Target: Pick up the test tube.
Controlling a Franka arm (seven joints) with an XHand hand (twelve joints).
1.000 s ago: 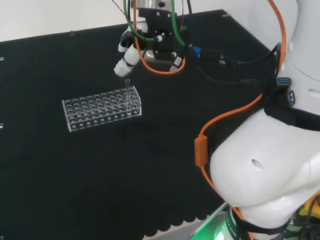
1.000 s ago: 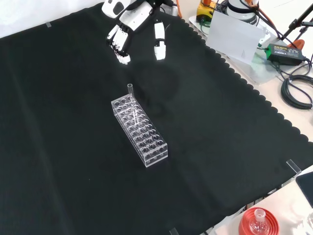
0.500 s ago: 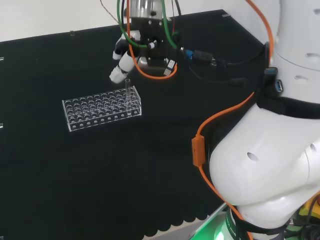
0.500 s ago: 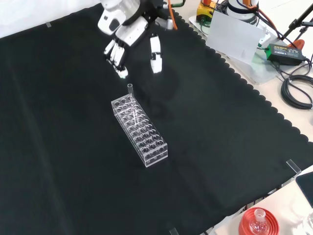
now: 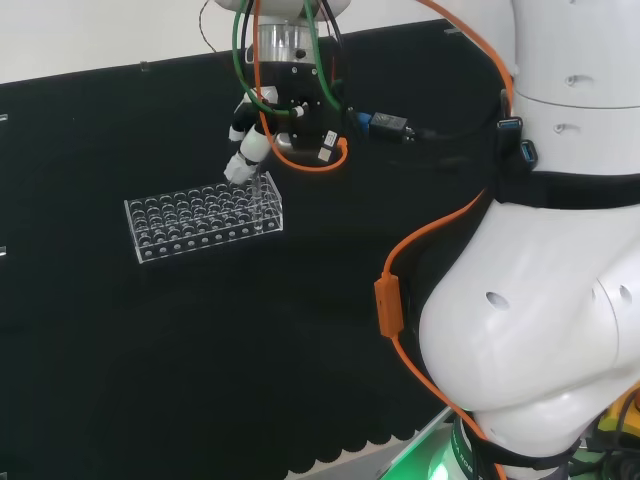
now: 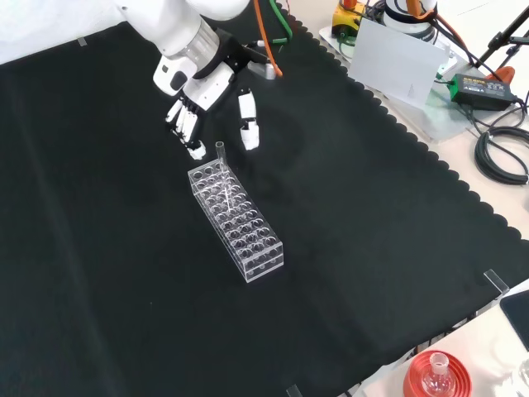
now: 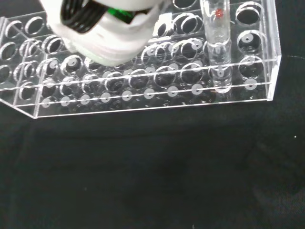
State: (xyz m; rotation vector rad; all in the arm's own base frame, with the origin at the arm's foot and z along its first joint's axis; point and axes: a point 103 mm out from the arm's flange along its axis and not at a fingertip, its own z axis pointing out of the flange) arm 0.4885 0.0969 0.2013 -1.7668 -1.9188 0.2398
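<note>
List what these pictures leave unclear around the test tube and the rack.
- Head view: the test tube is covered by the hand in front of it.
- Wrist view: the tube's mouth is cut off by the picture's edge.
- Wrist view: a blurred white part of the hand hides several holes of the rack.

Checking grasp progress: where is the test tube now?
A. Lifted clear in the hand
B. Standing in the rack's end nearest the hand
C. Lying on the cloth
B: the tube stands upright in the rack, with the open hand straddling its top.
</note>
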